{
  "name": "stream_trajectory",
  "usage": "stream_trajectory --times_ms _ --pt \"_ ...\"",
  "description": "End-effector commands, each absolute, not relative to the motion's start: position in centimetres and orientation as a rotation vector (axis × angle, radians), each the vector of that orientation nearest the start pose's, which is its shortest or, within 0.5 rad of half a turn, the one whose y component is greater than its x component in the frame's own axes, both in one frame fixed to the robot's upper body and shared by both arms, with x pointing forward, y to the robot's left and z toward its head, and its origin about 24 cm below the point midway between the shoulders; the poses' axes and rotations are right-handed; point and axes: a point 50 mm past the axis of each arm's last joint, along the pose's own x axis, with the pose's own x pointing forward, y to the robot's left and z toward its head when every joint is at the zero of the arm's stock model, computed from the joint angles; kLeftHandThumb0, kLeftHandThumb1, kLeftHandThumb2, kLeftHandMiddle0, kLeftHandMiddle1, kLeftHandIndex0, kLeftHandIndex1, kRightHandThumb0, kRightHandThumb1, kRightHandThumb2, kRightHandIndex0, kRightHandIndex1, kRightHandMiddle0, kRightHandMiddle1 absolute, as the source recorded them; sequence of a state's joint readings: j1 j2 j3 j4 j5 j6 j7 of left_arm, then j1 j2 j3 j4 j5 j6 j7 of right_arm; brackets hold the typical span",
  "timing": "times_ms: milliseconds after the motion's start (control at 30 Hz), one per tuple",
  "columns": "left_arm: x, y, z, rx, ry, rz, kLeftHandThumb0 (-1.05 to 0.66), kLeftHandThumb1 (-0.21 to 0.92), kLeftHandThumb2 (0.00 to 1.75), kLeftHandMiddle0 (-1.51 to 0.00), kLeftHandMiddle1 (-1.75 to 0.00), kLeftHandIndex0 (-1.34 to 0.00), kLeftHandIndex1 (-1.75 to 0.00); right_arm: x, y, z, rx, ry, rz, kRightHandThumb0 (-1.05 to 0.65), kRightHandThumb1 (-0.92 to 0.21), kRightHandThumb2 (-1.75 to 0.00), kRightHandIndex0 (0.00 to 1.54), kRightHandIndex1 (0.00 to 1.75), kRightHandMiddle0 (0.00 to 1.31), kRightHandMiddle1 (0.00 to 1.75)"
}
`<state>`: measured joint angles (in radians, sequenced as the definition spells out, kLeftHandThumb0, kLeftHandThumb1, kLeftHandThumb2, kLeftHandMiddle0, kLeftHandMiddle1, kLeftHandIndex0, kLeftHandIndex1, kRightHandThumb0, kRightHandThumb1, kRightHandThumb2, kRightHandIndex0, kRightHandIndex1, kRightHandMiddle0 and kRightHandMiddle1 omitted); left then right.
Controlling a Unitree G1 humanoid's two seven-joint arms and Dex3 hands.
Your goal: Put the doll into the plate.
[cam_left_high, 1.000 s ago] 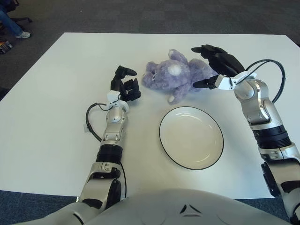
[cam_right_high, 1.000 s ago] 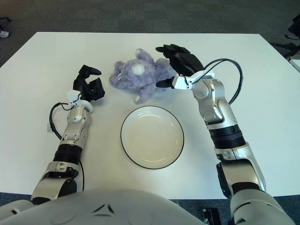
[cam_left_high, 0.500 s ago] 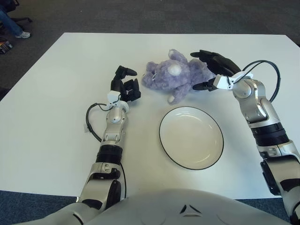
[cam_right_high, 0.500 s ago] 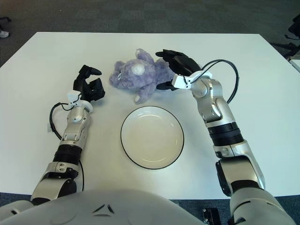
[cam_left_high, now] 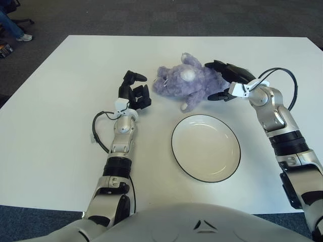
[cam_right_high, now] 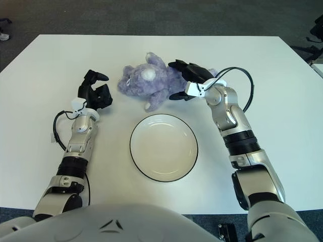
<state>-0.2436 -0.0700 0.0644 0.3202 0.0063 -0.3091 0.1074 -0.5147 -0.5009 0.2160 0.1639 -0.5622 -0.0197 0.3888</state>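
Sitting nearest the robot on the white desk (cam_left_high: pixel 50 126) is a round white plate (cam_left_high: pixel 206 147) with a thin dark rim, bare inside and lying flat just right of centre. To its left, the left arm runs up the desk, and a loose black cable (cam_left_high: pixel 97 132) loops beside the forearm. Beyond that, the left robot hand (cam_left_high: pixel 133 92) shows to the left of the doll and apart from it, its dark fingers curled in and holding nothing. The purple plush doll (cam_left_high: pixel 187 80) lies on the desk just past the far rim of the plate, outside it, with a pale patch on its upper side and one stubby foot pointing toward the plate. The right robot hand (cam_left_high: pixel 225 78) is at the doll's right end, its dark fingers spread around the plush, some reaching over the top and one low beside it near the desk; the fingers are apart and seem to touch the fur, but whether they truly grip it cannot be told. Farther away, beyond the desk's far edge, lies a dark grey carpet (cam_left_high: pixel 166 17).
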Motion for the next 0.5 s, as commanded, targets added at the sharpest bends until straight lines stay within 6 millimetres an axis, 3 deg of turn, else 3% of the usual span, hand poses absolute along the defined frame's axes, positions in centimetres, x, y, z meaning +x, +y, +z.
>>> stream_trajectory --times_ms 0,467 --pt "27.6 14.0 2.5 -0.080 -0.095 0.122 -0.42 0.50 1.09 -1.17 -1.75 -0.47 -1.75 33.7 -16.2 13.5 -1.173 -0.143 0.457 -0.99 -0.74 -0.37 0.00 0.43 0.00 0.44" --pt "27.5 13.9 2.6 -0.077 -0.100 0.124 -0.42 0.49 1.09 -1.17 -1.75 -0.47 -1.75 34.5 -15.8 11.6 -1.171 -0.090 0.468 -0.96 -0.74 -0.36 0.00 0.52 0.00 0.43"
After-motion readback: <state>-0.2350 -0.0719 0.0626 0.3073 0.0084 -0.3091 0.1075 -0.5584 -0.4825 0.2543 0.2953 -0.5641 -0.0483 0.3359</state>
